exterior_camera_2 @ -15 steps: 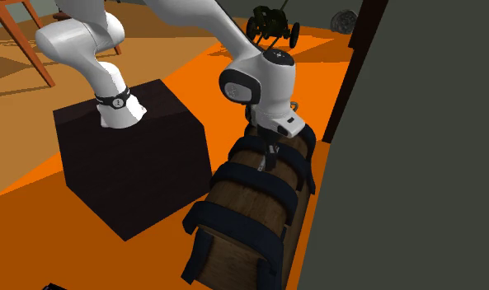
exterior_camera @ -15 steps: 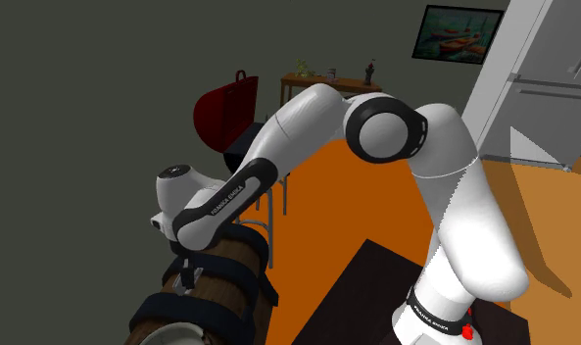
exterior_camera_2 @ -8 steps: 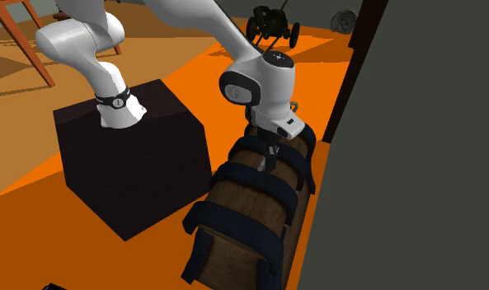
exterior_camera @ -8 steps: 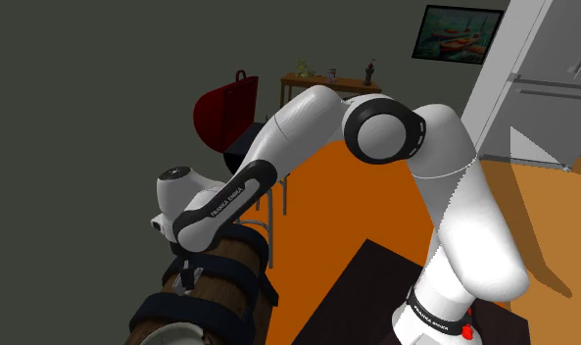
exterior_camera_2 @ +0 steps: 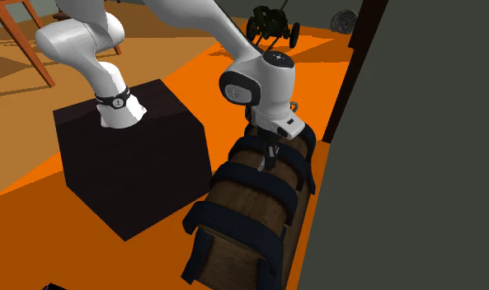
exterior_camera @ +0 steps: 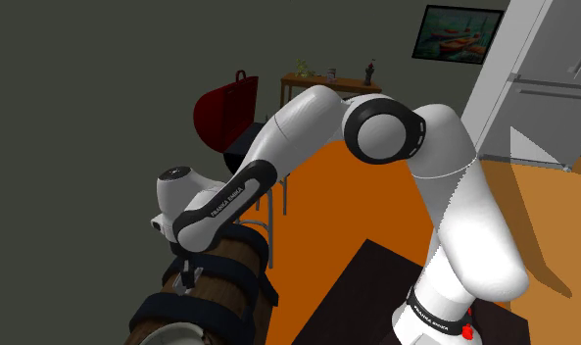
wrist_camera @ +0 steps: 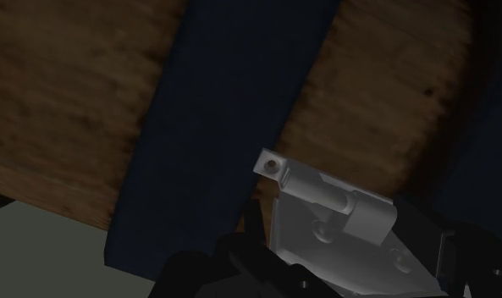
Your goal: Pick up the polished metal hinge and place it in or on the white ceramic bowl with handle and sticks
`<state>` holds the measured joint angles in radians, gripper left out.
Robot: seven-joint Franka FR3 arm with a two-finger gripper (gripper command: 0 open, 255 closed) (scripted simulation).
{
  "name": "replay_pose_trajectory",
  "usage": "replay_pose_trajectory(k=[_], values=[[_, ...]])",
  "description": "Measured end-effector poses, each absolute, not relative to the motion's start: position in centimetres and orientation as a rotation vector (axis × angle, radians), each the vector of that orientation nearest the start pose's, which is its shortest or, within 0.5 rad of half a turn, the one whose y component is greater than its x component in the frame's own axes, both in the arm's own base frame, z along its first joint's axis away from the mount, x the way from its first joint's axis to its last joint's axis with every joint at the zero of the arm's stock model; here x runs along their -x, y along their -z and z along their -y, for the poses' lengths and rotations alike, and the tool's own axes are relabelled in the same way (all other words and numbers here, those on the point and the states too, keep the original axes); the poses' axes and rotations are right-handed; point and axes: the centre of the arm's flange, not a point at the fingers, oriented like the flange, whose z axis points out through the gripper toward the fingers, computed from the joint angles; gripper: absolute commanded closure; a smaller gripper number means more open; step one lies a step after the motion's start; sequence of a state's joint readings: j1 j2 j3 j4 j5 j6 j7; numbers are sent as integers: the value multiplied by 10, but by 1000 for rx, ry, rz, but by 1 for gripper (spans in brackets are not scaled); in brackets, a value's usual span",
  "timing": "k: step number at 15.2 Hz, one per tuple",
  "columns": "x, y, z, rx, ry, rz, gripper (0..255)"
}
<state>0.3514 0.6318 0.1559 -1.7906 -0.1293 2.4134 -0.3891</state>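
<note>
Claw (exterior_camera_2: 270, 156) stays motionless against the strapped wooden barrel (exterior_camera_2: 249, 196), fingers (wrist_camera: 240, 258) pinching the metal hinge (wrist_camera: 325, 212); grasp appears settled, lift toward the bowl not yet begun.

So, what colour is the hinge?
Pale silvery grey. The hinge shows best in the wrist view, against brown wood and a dark blue band.
</note>
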Motion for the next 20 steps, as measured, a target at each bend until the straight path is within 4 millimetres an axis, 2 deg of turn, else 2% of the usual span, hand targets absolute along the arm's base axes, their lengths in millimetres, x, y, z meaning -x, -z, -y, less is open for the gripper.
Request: replay_pose_trajectory(k=[4,20], values=[[-578,-207,-312,2779,1,1453,255],[-577,-291,-312,2779,2,1453,255]])
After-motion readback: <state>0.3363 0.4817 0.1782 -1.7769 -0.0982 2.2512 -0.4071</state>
